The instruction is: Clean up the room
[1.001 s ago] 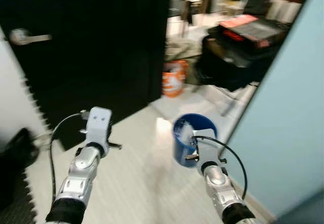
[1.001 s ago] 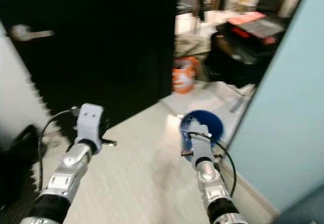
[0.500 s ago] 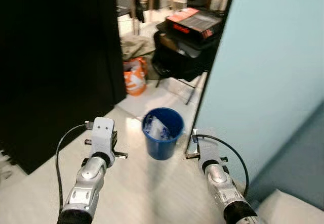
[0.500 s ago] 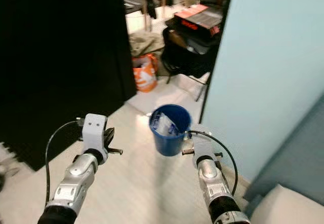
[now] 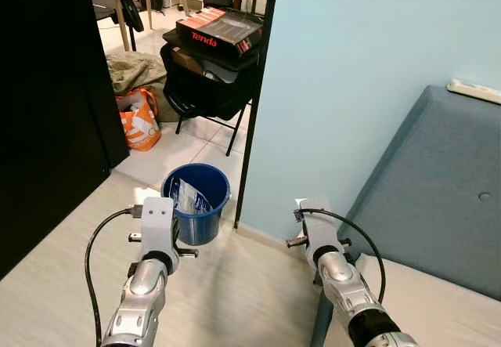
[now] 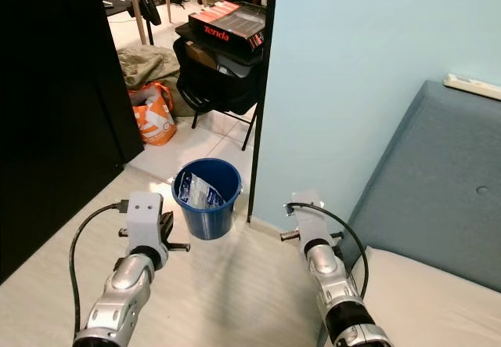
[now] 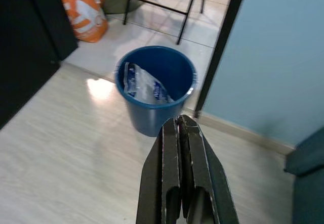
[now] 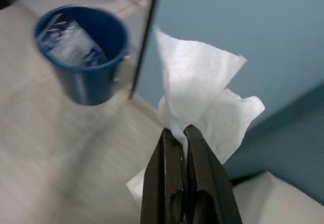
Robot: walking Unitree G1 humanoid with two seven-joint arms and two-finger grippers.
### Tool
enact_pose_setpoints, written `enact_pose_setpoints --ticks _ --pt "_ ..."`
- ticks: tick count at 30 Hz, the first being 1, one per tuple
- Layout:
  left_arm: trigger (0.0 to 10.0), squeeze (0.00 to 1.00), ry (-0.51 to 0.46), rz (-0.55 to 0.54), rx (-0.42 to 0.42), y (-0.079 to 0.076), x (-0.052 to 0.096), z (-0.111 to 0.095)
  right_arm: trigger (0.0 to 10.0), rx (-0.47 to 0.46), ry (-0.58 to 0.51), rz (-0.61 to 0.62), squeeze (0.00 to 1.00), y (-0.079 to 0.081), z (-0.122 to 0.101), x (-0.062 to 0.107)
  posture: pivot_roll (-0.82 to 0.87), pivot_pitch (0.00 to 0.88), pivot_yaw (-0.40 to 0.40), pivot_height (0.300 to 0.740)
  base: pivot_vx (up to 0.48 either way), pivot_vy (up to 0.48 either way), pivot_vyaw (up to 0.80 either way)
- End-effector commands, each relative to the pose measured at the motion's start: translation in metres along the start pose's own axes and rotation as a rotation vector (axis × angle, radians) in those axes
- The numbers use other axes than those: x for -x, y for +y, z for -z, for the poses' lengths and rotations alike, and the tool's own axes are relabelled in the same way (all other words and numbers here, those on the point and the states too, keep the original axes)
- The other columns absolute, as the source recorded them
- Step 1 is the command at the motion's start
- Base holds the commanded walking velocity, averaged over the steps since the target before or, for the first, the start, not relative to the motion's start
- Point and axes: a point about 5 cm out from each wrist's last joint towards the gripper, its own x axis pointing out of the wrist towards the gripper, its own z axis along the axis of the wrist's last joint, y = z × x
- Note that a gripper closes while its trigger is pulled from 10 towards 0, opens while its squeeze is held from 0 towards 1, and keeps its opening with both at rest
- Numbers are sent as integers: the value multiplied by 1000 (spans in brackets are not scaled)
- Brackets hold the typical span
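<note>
Standing at the far left, a black door point(image 5: 47, 104) takes up that side of the head views, with pale plank floor point(image 5: 235, 284) running from it toward the wall. Beyond the doorway an orange bag point(image 5: 138, 124) sits on white tiles beside an olive heap of cloth point(image 5: 137, 69), and a black chair point(image 5: 207, 84) carries a dark box point(image 5: 219, 30) with red lettering on top.

Over the floor the left gripper point(image 7: 183, 125) is raised, its two black fingers pressed flat together with nothing between them. Its wrist view looks down on the bin point(image 5: 196, 204), a blue bucket standing on the plank floor just beside the black door frame point(image 5: 254, 104). A crumpled clear plastic wrapper point(image 7: 144, 84) with blue print lies inside the bin, leaning against its wall.

Right of the frame rises a light blue wall point(image 5: 352, 73). The right gripper point(image 8: 183, 133) is held up in front of this wall, to the right of the bin and apart from it. Its fingers are closed tight on a white tissue point(image 8: 202, 97), which fans out crumpled above and beside the fingertips. In the right wrist view the bin shows slightly blurred beyond the tissue.

Farther right sits a blue-grey sofa point(image 5: 438, 198), its back against the wall, with a pale cushion point(image 5: 423, 308) at its foot. A white object point(image 5: 473, 90) rests on top of the sofa back.
</note>
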Motion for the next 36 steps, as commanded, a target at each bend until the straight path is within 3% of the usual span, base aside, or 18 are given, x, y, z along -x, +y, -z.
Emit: enact_pose_setpoints --ticks 1,11,21,36 --pt "10000 0 2 -11 -19 3 2 0 10000 -4 20 -4 0 0 7 2 58 98 -73 740 0 0 0" --pt "10000 0 -27 -10 -32 8 0 -8 10000 -94 21 -27 0 10 8 3 82 102 -37 740 0 0 0" --pt "10000 0 -33 4 -31 11 -4 -12 10000 -119 18 -17 0 13 8 3 84 102 -14 740 0 0 0" --pt "10000 0 -50 -14 6 13 -2 -14 10000 -94 4 -30 0 13 4 2 82 102 -25 740 350 0 0"
